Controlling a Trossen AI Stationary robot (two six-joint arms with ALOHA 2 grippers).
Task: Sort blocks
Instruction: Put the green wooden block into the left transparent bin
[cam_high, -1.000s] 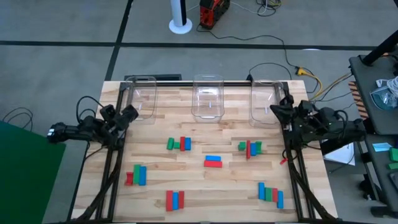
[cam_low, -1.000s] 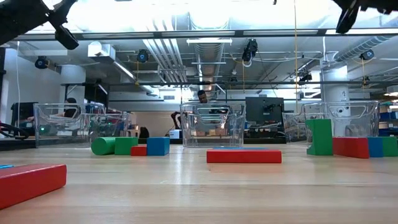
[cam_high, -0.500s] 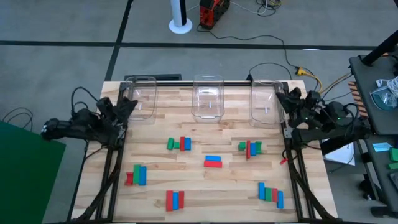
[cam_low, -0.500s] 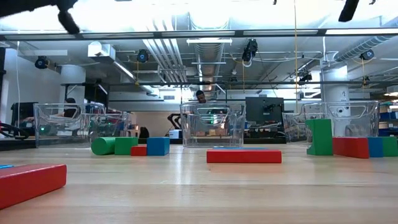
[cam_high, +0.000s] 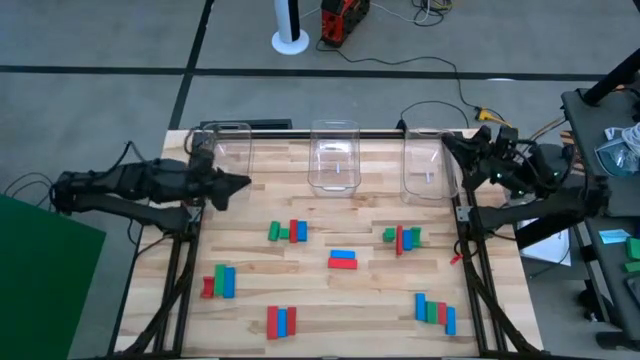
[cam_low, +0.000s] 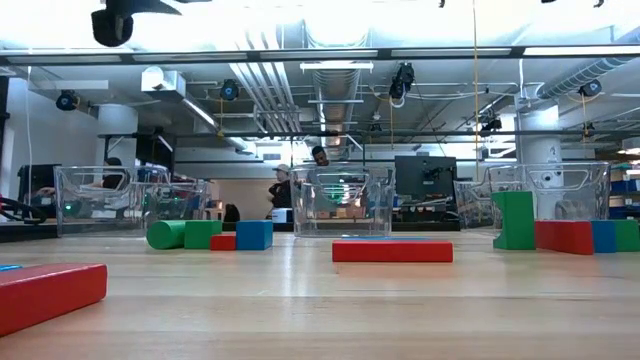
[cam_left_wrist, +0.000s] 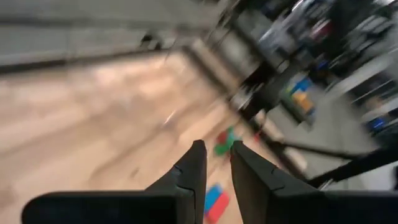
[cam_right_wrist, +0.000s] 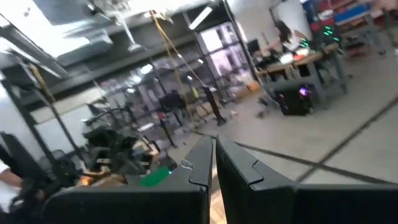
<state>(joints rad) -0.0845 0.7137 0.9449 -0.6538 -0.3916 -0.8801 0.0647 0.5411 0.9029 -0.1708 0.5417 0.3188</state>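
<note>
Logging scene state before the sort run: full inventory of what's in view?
blocks: about eighteen; red, green, blue; six small clusters across the table's middle and near half
clear bins: three; clear; in a row along the far edge
table: one; light wood
white post: one; on the floor beyond the table
red device: one; on the floor beside the post
person: at least one; in the room behind the table
left end effector: dark; above the table near the left bin
right end effector: dark; shut; at the right edge by the right bin
</note>
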